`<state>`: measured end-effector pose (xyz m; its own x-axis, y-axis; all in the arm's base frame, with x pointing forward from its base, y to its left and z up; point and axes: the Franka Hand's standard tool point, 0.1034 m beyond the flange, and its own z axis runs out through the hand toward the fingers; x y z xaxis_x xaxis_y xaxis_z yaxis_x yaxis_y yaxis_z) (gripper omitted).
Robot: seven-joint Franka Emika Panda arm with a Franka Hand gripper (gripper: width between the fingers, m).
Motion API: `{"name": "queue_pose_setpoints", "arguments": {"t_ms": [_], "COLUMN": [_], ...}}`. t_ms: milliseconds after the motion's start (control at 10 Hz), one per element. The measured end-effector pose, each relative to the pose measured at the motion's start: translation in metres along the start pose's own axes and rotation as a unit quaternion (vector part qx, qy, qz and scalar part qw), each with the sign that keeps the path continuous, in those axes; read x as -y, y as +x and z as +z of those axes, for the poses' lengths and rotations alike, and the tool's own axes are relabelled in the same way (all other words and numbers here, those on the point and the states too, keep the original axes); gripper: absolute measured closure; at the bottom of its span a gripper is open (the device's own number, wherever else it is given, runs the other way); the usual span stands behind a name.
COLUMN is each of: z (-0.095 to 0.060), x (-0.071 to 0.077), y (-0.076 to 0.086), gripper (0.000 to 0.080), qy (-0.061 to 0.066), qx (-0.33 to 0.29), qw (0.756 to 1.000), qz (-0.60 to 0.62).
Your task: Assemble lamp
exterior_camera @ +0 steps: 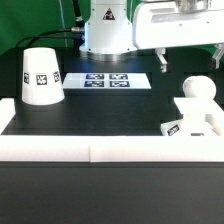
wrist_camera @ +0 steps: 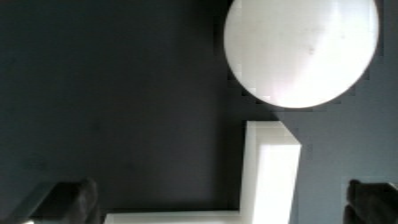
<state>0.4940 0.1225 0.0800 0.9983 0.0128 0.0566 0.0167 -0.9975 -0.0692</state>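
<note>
Exterior view alone shows shade (exterior_camera: 40, 76), marker board (exterior_camera: 108, 79).

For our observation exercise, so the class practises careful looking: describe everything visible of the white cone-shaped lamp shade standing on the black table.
The matte white truncated-cone lamp shade looks like smooth plastic. It stands upright, wide end down on the black table, with its narrower flat top up. Three black-and-white square tags show on its side. It sits at the exterior view's left, apart from the marker board and close to the white border rail. Nothing grips it.
</note>
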Motion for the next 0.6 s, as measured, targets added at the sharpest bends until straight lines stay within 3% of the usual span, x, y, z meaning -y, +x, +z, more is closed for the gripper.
{"name": "queue_pose_setpoints", "arguments": {"t_ms": [100, 300, 600], "z": [0.001, 0.009, 0.015], "x": [0.001, 0.021, 0.033], "y": [-0.001, -0.010, -0.017], "gripper": [0.0101, 0.0101, 0.0101], "qy": [0.000, 0.002, 0.002], "qx": [0.001, 0.003, 0.007], "qw": [1.000, 1.000, 1.000], "qz": [0.000, 0.013, 0.003]}}
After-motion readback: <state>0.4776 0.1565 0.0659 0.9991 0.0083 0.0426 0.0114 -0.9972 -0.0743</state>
